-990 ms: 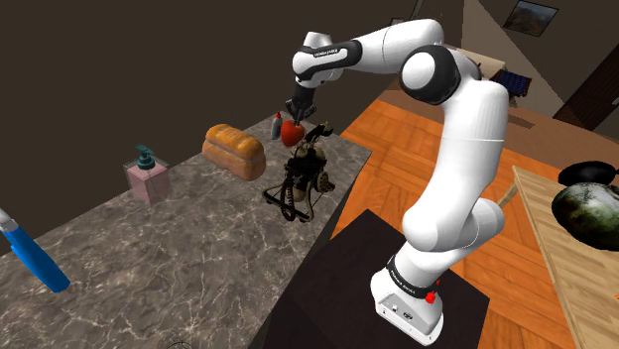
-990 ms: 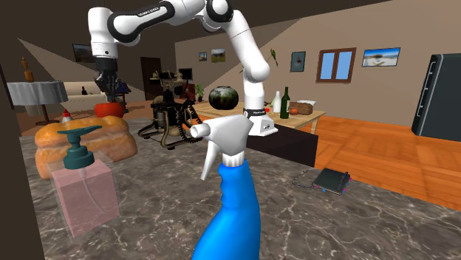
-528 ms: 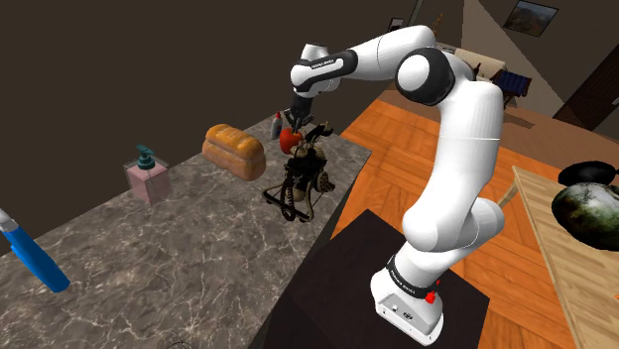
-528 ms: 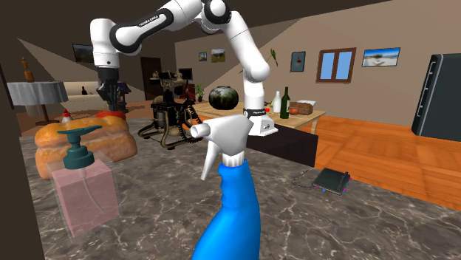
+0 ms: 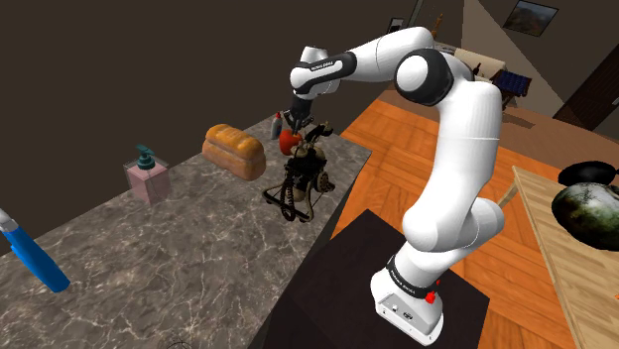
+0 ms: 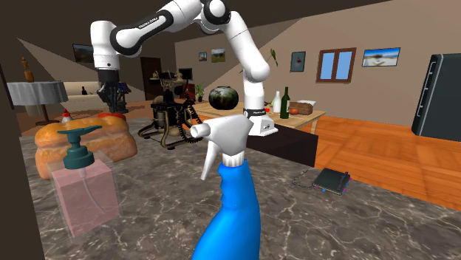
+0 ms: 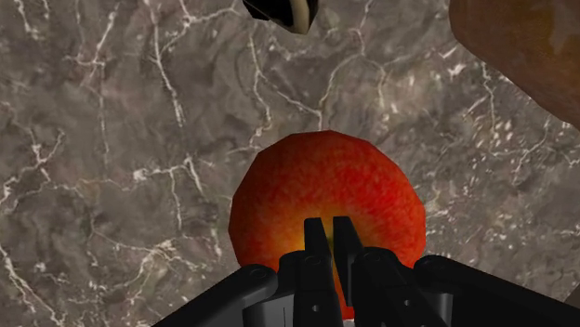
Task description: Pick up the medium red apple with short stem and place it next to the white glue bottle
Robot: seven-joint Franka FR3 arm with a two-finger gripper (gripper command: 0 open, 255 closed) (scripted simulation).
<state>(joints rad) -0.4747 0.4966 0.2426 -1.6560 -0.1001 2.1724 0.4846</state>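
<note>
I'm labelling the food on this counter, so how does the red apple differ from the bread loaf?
The apple is round and red; the bread loaf is long and golden-brown. The apple is much smaller than the loaf. The apple is clasped by the tool, while the loaf lies free on the marble counter. Both are food and close together.

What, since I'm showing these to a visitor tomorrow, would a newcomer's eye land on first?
Probably the blue spray bottle, looming in the second exterior view's foreground. Next, the red apple at the tips of the black hand, over the marbled counter near the bread loaf.
</note>
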